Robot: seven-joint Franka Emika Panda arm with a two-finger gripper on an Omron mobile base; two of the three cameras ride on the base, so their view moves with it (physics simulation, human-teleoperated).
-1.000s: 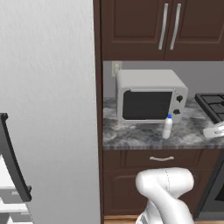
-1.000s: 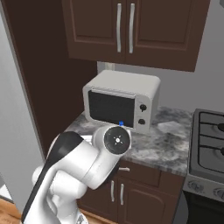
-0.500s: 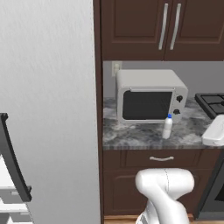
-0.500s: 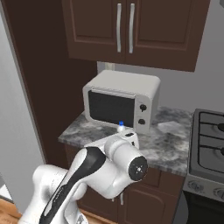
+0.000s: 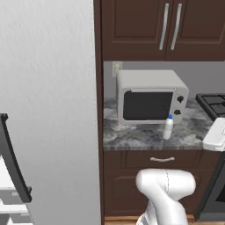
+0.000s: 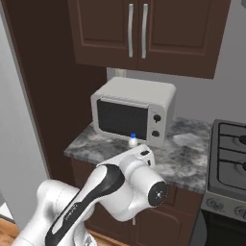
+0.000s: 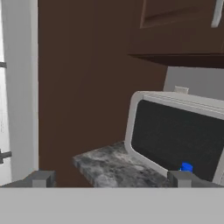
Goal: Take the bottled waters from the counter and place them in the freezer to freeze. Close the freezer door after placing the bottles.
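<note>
- Since a second ago the arm has swung rightward in the right base view, its big round joint now low in the middle, and in the left base view the white hand at the right edge has come further in over the counter.
- Nearest in the hand view, the gripper [image 7: 110, 178] stands spread wide, one dark tip at each side, holding nothing.
- Just past the right tip, the blue cap of a bottle [image 7: 186, 167] peeks up in front of the microwave [image 7: 179, 133].
- In the left base view that bottle [image 5: 168, 127] stands upright on the counter [image 5: 132, 139], near its front edge, just before the microwave's knob side [image 5: 151, 96].
- In the right base view its cap and neck [image 6: 133, 140] show just above the arm, again right before the microwave [image 6: 133, 110].
- Left of the counter stands a plain silver fridge side [image 5: 48, 110]; at the lower left a dark handle [image 5: 13, 162] and white shelves show.
- Beyond, dark cupboards [image 6: 144, 33] hang above; a stove [image 6: 228, 163] sits to the right.
</note>
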